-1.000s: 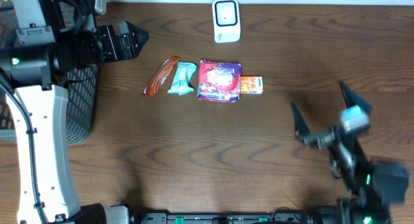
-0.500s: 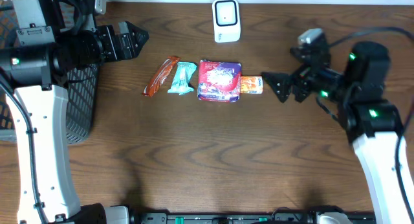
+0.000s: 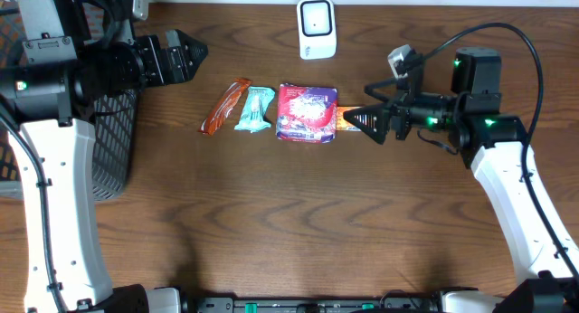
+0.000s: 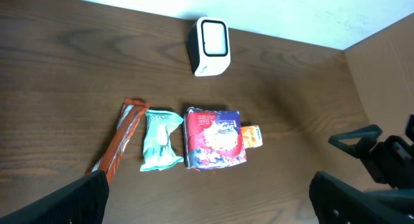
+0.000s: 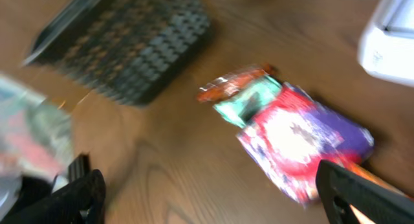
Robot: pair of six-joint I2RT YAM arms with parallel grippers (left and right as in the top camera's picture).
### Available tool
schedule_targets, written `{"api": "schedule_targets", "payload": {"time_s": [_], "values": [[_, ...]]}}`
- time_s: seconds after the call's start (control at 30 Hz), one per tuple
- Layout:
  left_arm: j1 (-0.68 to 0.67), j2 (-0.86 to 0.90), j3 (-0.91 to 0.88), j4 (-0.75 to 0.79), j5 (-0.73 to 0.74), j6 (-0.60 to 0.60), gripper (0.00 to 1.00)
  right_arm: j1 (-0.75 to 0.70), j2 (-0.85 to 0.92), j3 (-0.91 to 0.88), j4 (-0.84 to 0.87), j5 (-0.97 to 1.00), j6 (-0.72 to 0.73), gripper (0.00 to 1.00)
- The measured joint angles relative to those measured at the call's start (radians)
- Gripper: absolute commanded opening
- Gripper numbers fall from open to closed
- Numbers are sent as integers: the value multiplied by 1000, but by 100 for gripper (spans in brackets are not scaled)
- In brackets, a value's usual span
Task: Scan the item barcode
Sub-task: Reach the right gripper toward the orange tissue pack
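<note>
1. Dark wooden table (image 3: 271, 222): your work surface, with a pale wall along its far edge.
2. Scanner (image 3: 317, 28): white, standing at the far middle of the table, well apart from the goods.
3. Goods: four pieces lie flat in one row running left to right, near the table's middle.
   - Brown bar (image 3: 225, 107): at the left end of the row, with its long axis slanting from far right to near left.
   - Teal packet (image 3: 255, 109): just beside the bar, its long axis running near to far.
   - Red pouch (image 3: 307, 113): roughly square, with no clear long axis.
   - Orange pack (image 3: 352, 119): the smallest piece, at the right end of the row. Its long axis runs left to right and its left end touches the pouch.
4. Black mesh basket (image 3: 113, 141): at the table's left side, partly under your left arm.
5. Left gripper (image 3: 190, 55): fingers spread wide, holding nothing, raised to the far left of the row.
6. Right gripper (image 3: 360, 114): fingers spread wide, holding nothing. It points left, and its tips are high above the table. They do not touch the orange pack, and the right wrist view is blurred.
</note>
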Motion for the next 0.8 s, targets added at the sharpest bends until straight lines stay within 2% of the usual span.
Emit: {"api": "schedule_targets", "payload": {"time_s": [0.23,0.63,0.8], "values": [[0,0,0,0,0,0,98,30,1,1,-53,348,214,99],[0,0,0,0,0,0,98,53,8,1,-30,613,366,99],[0,0,0,0,0,0,98,53,65,3,64,677,377,77]]}}
